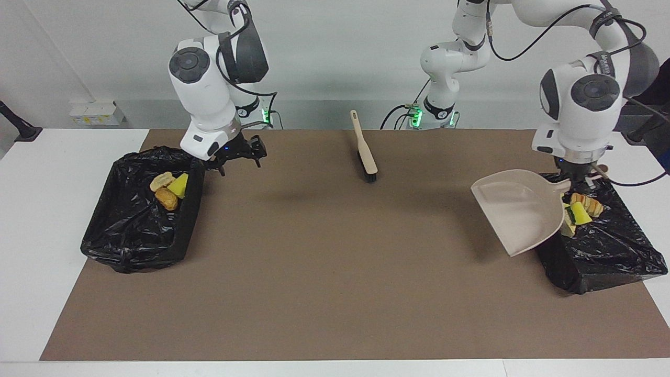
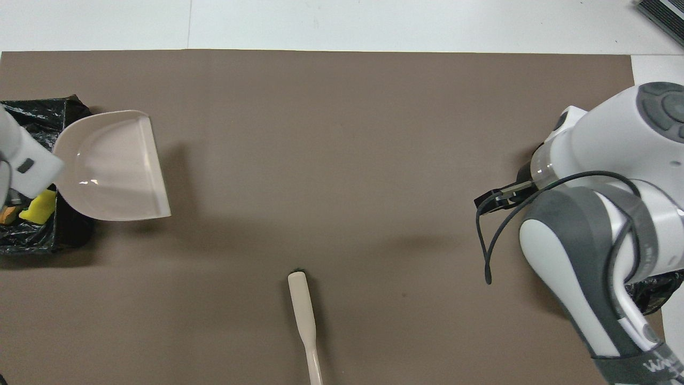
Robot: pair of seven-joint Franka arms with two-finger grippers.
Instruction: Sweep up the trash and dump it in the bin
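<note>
The left gripper holds the dustpan over a trash-filled bin.

No text, label or number can be read with certainty; pale lettering on the right arm's grey band is too small to make out.

The beige plastic dustpan looks smooth with a soft sheen. Crinkled black plastic bin liners are glossy. The brown paper-like mat on the surface is matt. Yellow foam scraps look porous and dull. The beige brush has a smooth handle.
</note>
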